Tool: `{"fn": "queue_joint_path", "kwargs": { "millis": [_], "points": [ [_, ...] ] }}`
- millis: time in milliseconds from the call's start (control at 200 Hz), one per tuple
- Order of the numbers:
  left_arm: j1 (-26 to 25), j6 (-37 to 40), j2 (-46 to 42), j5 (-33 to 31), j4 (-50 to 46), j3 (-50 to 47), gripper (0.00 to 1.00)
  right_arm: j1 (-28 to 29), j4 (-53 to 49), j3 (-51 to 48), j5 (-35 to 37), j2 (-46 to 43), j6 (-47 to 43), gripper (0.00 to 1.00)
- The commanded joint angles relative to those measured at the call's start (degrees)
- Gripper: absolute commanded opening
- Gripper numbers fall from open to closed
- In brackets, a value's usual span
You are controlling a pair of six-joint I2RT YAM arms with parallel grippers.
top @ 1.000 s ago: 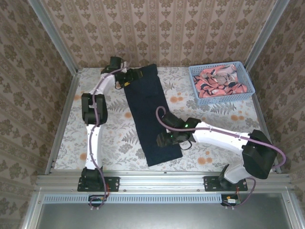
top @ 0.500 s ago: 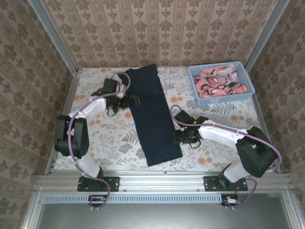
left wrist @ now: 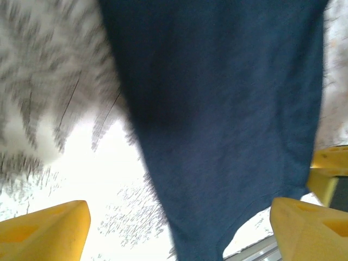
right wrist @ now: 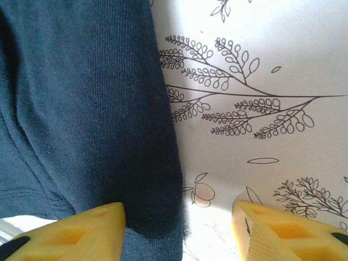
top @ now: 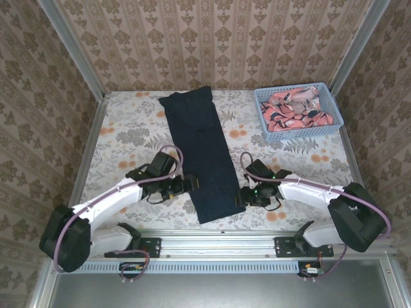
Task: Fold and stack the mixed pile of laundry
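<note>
Navy T-shirt [top: 199, 151] lies in long strip; left gripper [top: 191, 185], right gripper [top: 240, 197] flank near hem, jaws spread, empty, likely poised to pinch corners.

— What do the two arms look like?

— The left arm [top: 106, 204] and the right arm [top: 308, 189] match: smooth white link shells between bulky black joint housings, each on a flat black base plate [top: 138, 244].

— Any cabling?

— A thin purple cable [top: 172, 151] runs along each arm.

— And the tips?

— The left gripper [left wrist: 179, 217] and the right gripper [right wrist: 179, 223] have blocky yellow plastic fingers [right wrist: 68, 234] with hollow recesses.
</note>
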Motion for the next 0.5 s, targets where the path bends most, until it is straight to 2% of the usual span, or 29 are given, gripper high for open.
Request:
{"fn": "queue_joint_path", "kwargs": {
  "millis": [0,60,220,365,495],
  "points": [
    [-3.87,-11.51,-2.36,-3.23,1.24,-3.59,0.85,0.75,5.92,-2.07,-7.08,0.08,2.62,0.53],
    [-7.09,-14.93,-2.85,-4.42,2.73,-5.02,0.84,0.96,6.59,-2.26,-7.46,-0.16,3.10,0.48],
    [-12.94,-20.69,-1.45,-7.24,5.47,-6.41,0.83,2.17,10.11,-1.84,-9.56,-0.28,4.72,0.26],
    [-14.68,-24.52,-2.04,-8.07,9.49,-9.05,0.80,4.57,12.59,-1.39,-9.47,1.04,6.56,0.24],
    [-15.18,-26.00,-2.28,-5.63,11.12,-10.37,0.76,5.32,12.56,-1.95,-7.08,0.89,7.96,0.32]
  ]
}}
